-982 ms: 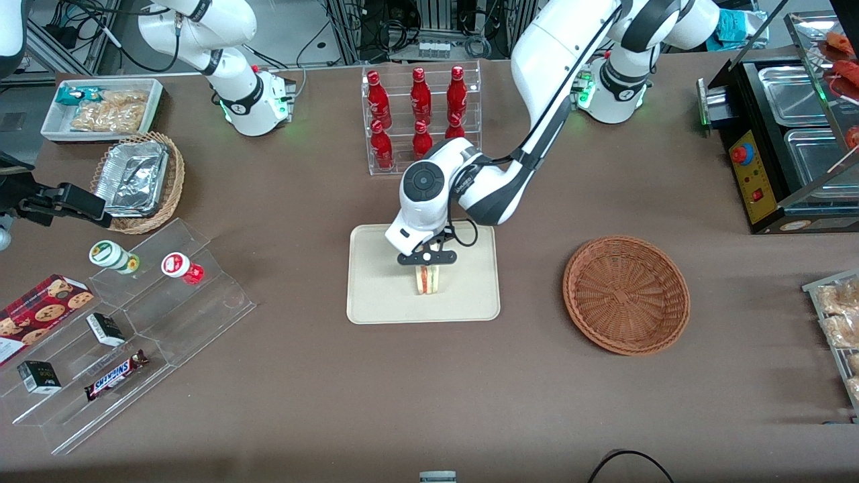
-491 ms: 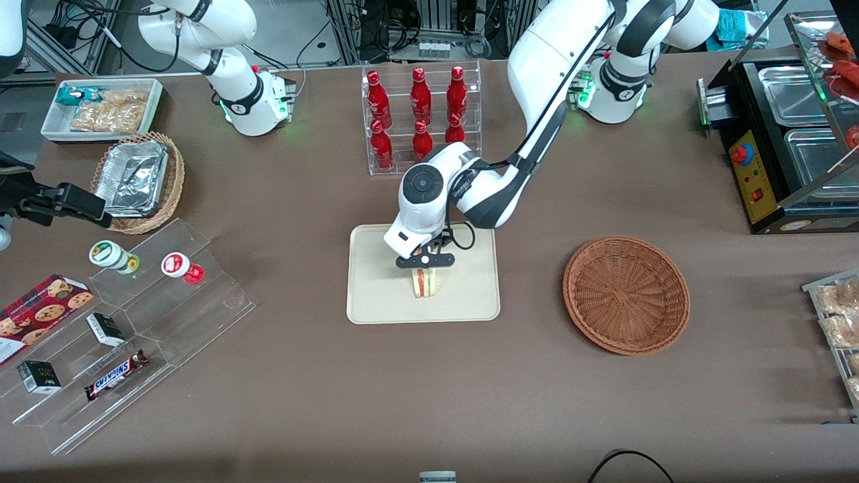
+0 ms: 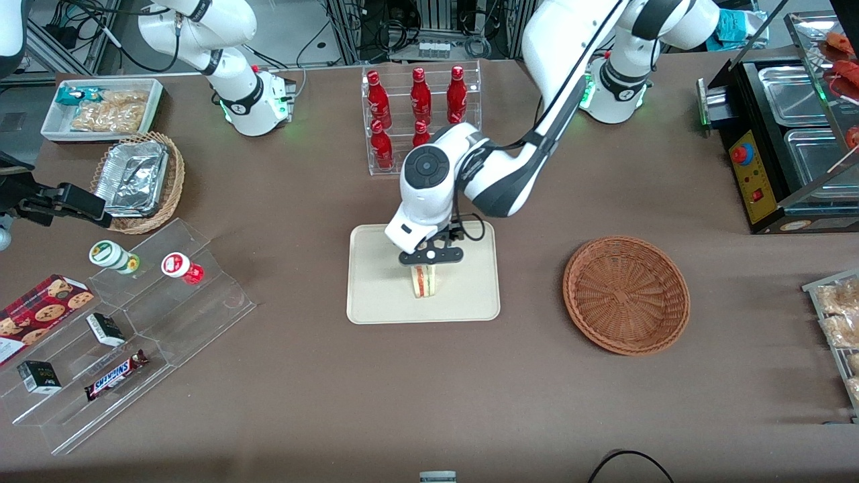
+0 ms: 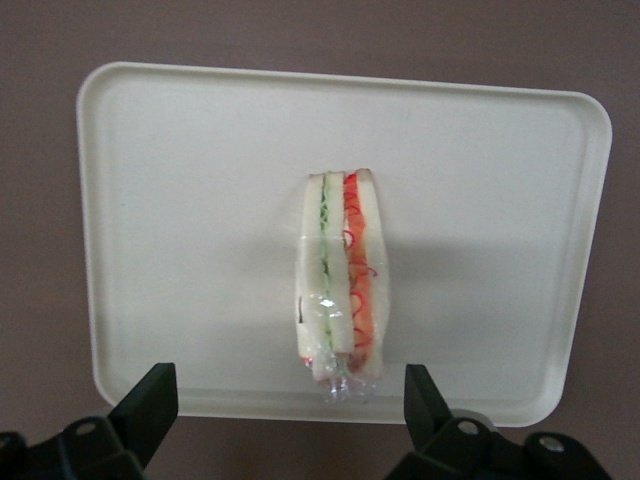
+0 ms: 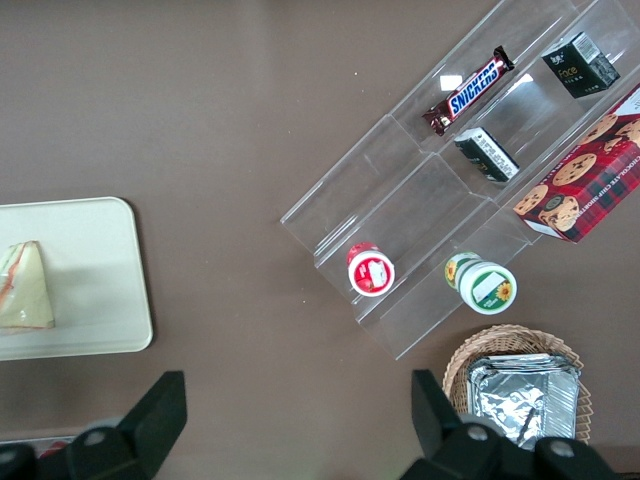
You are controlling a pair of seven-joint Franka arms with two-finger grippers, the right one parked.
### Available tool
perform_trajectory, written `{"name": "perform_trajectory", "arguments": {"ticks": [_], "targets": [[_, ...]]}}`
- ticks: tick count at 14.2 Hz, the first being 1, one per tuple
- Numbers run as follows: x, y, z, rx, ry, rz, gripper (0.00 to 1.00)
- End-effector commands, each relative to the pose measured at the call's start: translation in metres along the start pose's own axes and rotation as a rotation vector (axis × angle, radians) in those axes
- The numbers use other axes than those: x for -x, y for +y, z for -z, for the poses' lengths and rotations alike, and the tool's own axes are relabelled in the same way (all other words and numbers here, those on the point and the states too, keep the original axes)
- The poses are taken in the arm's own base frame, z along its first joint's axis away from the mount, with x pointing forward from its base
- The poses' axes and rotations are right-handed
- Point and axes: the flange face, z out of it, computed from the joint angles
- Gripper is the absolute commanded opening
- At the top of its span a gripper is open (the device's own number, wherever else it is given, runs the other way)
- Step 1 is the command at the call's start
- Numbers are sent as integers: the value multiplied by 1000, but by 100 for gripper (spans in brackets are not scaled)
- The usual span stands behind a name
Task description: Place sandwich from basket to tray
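Note:
The sandwich stands on its edge in the middle of the cream tray, its red, orange and green layers showing; it also shows in the left wrist view on the tray and in the right wrist view. My left gripper hangs just above the sandwich, open and empty, its black fingers spread wide to either side of it and clear of it. The reddish-brown basket sits empty, toward the working arm's end.
A clear rack of red bottles stands farther from the camera than the tray. A clear stepped stand with snacks, a foil container in a lighter basket and a white snack bin lie toward the parked arm's end. A black appliance with metal trays stands toward the working arm's end.
My gripper has risen a little above the sandwich and the arm has lifted. The sandwich stays standing on the tray.

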Motion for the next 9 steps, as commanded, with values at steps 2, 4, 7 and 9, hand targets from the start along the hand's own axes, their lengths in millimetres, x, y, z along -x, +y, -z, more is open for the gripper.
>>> {"name": "perform_trajectory", "arguments": {"ticks": [2,4,7,9], "targets": [[-17,-41,31,-59,11,100,100],[-30,-82,37,-85,-18,120,100],[-45,-138,43,-91,-54,82,100],[-53,-179,53,-86,-62,83,100]]}}
